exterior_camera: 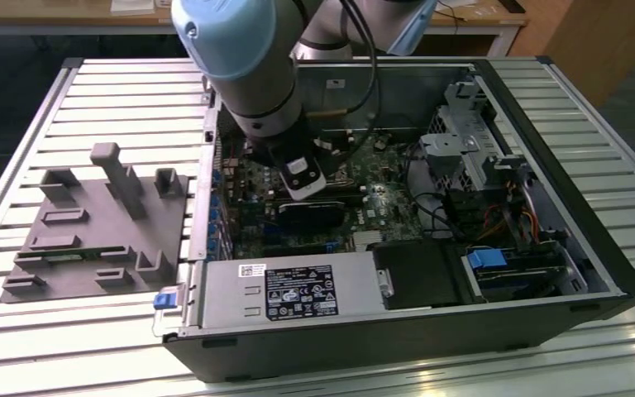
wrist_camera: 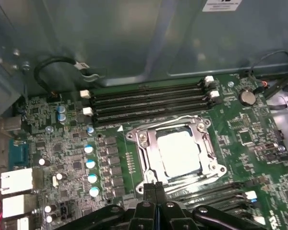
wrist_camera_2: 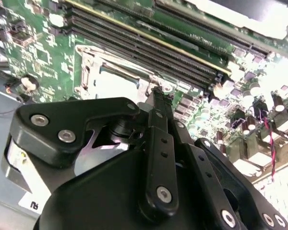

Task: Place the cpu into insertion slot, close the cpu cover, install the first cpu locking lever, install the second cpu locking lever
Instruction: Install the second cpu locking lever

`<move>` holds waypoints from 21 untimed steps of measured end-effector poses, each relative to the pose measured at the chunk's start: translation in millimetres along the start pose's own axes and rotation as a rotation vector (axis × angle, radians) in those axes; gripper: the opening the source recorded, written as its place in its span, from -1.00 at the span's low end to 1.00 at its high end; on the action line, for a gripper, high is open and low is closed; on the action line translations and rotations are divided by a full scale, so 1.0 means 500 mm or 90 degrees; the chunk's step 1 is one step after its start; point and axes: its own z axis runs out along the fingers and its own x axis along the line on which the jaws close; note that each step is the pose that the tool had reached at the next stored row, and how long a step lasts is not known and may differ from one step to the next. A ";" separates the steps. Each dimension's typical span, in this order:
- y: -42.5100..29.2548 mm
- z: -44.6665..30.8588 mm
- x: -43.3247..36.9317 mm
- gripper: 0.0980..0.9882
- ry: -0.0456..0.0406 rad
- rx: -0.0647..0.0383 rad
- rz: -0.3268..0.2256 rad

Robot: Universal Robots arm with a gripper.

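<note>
Silver-grey metal marks the cpu (wrist_camera: 178,149) in the first wrist view, a little right of centre in the frame: it lies flat in the slot (wrist_camera: 149,158), and the cover (wrist_camera: 207,143) looks folded down around it, its frame ringing the chip on all sides. Thin wire levers run along the socket's edges, one (wrist_camera: 175,120) along the upper edge; whether either is latched I cannot tell. The gripper (wrist_camera: 156,189) sits at the bottom centre of that frame, its two fingers pressed together with no gap and nothing visible between them, the tip just at the socket's lower-left edge. So the socket lies directly ahead of the fingertips, up-frame and slightly right — near, perhaps touching at the rim. In the second wrist view the closed gripper (wrist_camera_2: 158,93) reaches up from the black body at the bottom of the frame to the socket's bright corner, with the long memory slots (wrist_camera_2: 149,45) slanting across above it. In the exterior view the arm (exterior_camera: 245,66) descends from the upper left-centre into the open case (exterior_camera: 582,273) — over the board's middle.
</note>
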 end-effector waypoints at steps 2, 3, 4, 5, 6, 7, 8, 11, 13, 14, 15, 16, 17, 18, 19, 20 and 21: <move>0.002 0.000 -0.008 -0.99 0.0004 0.009 0.000; 0.003 0.001 -0.013 -0.99 0.0009 0.012 0.000; 0.004 0.002 -0.018 -0.99 0.0015 0.015 0.000; 0.005 0.003 -0.023 -0.99 0.0022 0.017 0.000; 0.006 0.004 -0.028 -0.99 0.0030 0.018 0.000; 0.007 0.005 -0.034 -0.99 0.0040 0.020 0.000; 0.008 0.007 -0.039 -0.99 0.0049 0.022 0.001; 0.011 0.011 -0.056 -0.99 0.0084 0.028 0.001; 0.013 0.013 -0.064 -0.99 0.0100 0.036 0.000; 0.013 0.014 -0.068 -0.99 0.0105 0.041 0.000; 0.014 0.014 -0.071 -0.99 0.0108 0.046 -0.001; 0.015 0.015 -0.073 -0.99 0.0108 0.052 -0.002; 0.017 0.016 -0.075 -0.99 0.0108 0.058 -0.003; 0.019 0.017 -0.076 -0.99 0.0110 0.065 -0.004; 0.022 0.018 -0.078 -0.99 0.0116 0.070 -0.005; 0.025 0.020 -0.078 -0.99 0.0121 0.076 -0.006; 0.028 0.021 -0.079 -0.99 0.0126 0.080 -0.006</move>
